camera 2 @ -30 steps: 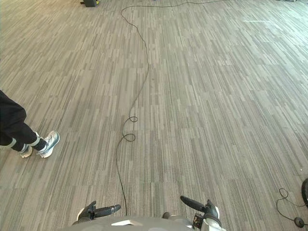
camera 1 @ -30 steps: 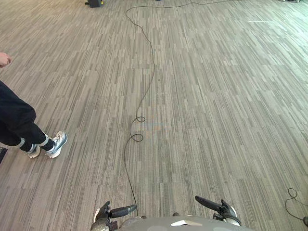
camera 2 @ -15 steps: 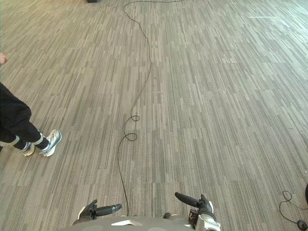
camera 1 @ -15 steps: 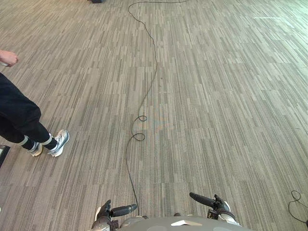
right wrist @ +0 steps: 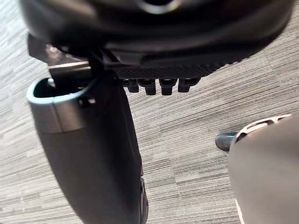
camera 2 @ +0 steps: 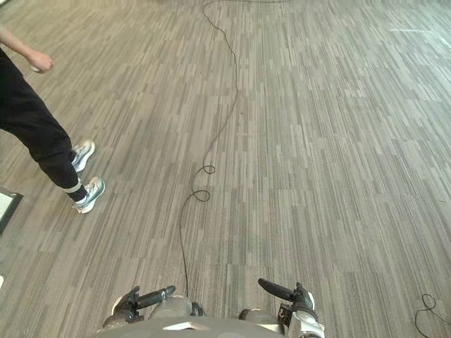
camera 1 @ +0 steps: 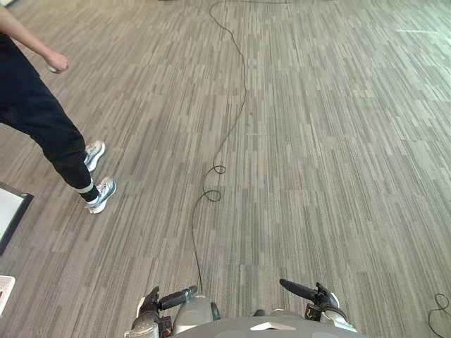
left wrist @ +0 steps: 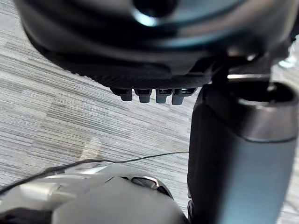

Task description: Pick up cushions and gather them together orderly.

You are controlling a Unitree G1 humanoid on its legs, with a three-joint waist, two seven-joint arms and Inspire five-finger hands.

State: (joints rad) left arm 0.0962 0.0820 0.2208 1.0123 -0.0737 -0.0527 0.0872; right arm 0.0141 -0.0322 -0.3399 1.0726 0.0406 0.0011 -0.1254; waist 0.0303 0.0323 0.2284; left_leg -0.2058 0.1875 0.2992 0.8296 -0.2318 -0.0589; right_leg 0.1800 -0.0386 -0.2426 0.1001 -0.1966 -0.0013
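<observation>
1. Your left hand (camera 1: 168, 301) sits low at the near edge of the head view, fingers relaxed and loose, holding nothing.
2. Same deal for your right hand (camera 1: 308, 293): near edge, other side, fingers loose with the thumb sticking out, nothing in it. The wrist views back this up, with floor past both sets of fingertips.
3. The floor (camera 1: 338, 141) is grey carpet with a fine streaky plank pattern, wide open ahead of you.
4. A person (camera 1: 42, 120) in dark trousers and pale sneakers (camera 1: 103, 195) stands off to your left, mid-stride.
5. A flat white panel (camera 1: 10, 211) with a dark frame lies on the floor at the left edge, near their feet.
</observation>
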